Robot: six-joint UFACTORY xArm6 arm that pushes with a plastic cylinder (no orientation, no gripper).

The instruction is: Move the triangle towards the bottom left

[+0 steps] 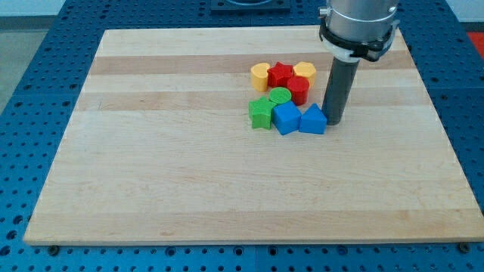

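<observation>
A blue triangle block (312, 119) lies on the wooden board (189, 174), at the right end of a tight cluster. My tip (334, 122) stands just to the triangle's right, touching or nearly touching its right side. A blue cube (286, 118) sits against the triangle's left side. A green star (261, 112) is left of the cube, and a green cylinder (279, 96) is behind it.
A red cylinder (297, 88), a red star (280, 74), a yellow block (260, 76) and another yellow block (305, 71) crowd the view's top of the cluster. The board's edges border a blue perforated table (30, 136).
</observation>
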